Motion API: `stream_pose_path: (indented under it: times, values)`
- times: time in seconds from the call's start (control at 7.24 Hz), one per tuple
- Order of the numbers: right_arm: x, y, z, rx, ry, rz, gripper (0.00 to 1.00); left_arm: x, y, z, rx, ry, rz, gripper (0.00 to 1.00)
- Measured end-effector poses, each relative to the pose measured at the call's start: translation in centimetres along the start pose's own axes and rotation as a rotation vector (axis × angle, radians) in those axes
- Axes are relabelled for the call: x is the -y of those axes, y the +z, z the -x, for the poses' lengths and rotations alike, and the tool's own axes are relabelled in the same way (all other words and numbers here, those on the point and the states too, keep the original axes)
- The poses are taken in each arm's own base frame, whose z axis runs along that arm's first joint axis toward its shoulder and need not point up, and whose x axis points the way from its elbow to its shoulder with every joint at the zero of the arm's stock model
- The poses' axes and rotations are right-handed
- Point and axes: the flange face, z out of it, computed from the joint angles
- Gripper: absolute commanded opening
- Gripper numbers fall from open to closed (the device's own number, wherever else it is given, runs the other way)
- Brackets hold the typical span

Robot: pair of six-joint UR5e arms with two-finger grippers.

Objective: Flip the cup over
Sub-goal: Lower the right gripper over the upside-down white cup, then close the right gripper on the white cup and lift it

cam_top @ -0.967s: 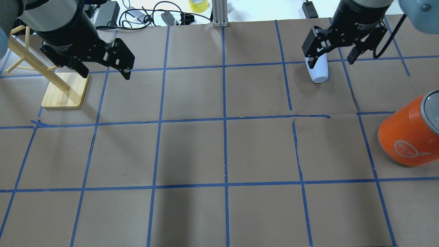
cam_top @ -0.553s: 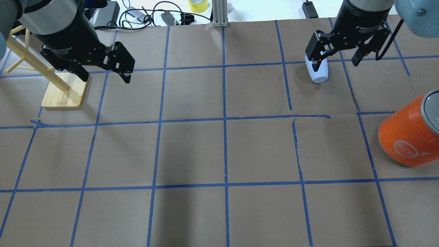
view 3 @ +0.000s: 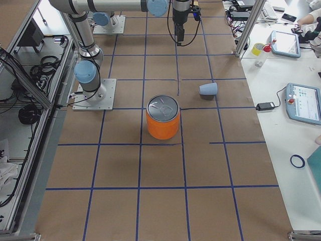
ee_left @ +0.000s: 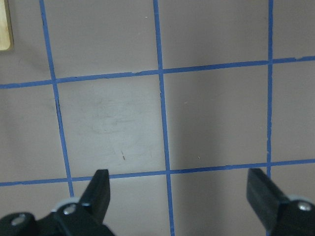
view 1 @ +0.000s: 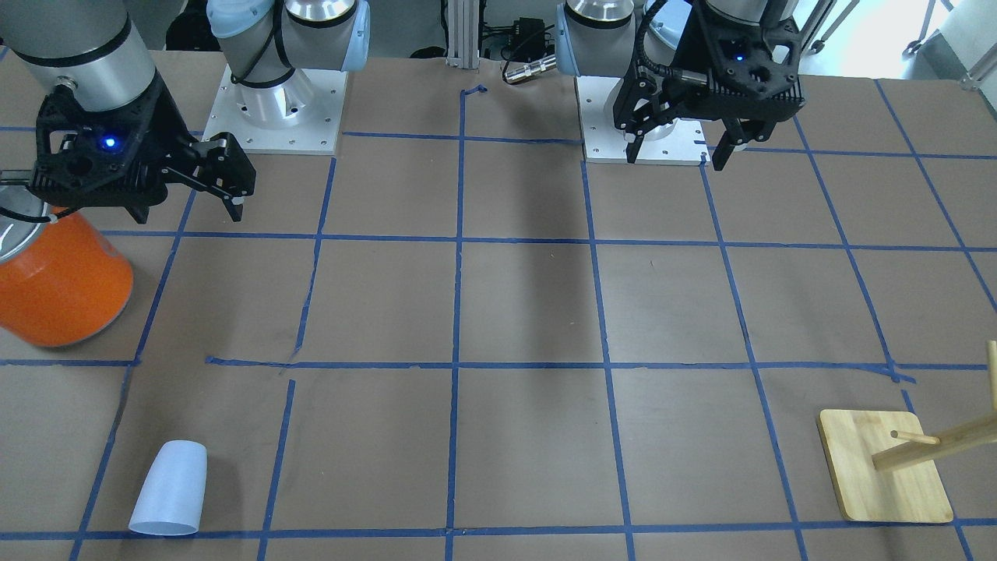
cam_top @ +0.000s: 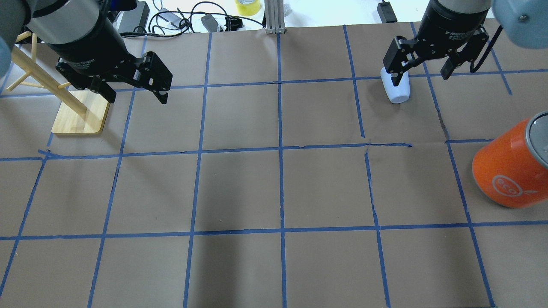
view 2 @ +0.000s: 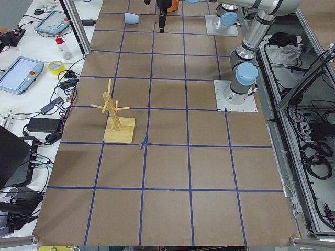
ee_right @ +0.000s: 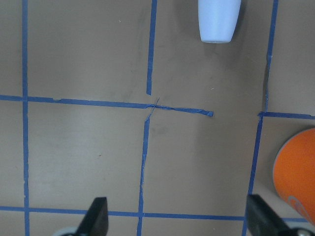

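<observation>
The cup point(cam_top: 397, 90) lies on its side on the brown paper at the far right, wide end pointing away from the robot. It also shows in the front view point(view 1: 168, 488), the right side view point(view 3: 208, 89) and at the top of the right wrist view point(ee_right: 219, 19). My right gripper point(cam_top: 421, 77) is open and empty, raised above the table on the robot's side of the cup; its finger point(cam_top: 396, 77) hides part of the cup from overhead. My left gripper point(cam_top: 136, 96) is open and empty over bare paper point(ee_left: 179, 191).
A large orange can point(cam_top: 509, 171) with a silver top stands at the right edge, closer to the robot than the cup. A wooden peg stand point(cam_top: 81, 113) stands at the far left beside my left gripper. Cables and a tape roll point(cam_top: 247, 6) lie beyond the table's far edge.
My right gripper has shifted slightly right. My left gripper has moved a little to the right. The cup has not moved.
</observation>
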Motion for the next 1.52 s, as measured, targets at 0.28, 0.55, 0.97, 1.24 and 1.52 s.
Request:
stream_pose_path:
  times: [0.28,0.55,0.97,1.24,1.52]
  values:
    - [1.0,0.6,-0.3,0.001,-0.006,-0.018,1.00,0.1,0.1,0.0,-0.009,0.003,0.001,1.00]
    - [2.4,2.3,-0.5,0.007,-0.005,-0.011,1.00,0.1,0.2,0.0,-0.009,0.009,0.002,1.00]
    - [8.5,9.3,-1.2,-0.003,0.004,-0.046,1.00,0.0,0.5,0.0,-0.010,0.011,0.008,1.00]
    - [12.5,15.7,-2.6,-0.009,0.016,-0.073,1.00,-0.1,0.6,0.0,-0.011,0.011,0.009,1.00]
    - [15.5,20.9,-5.1,-0.017,0.044,-0.120,1.00,-0.2,0.5,-0.1,-0.011,0.011,0.007,1.00]
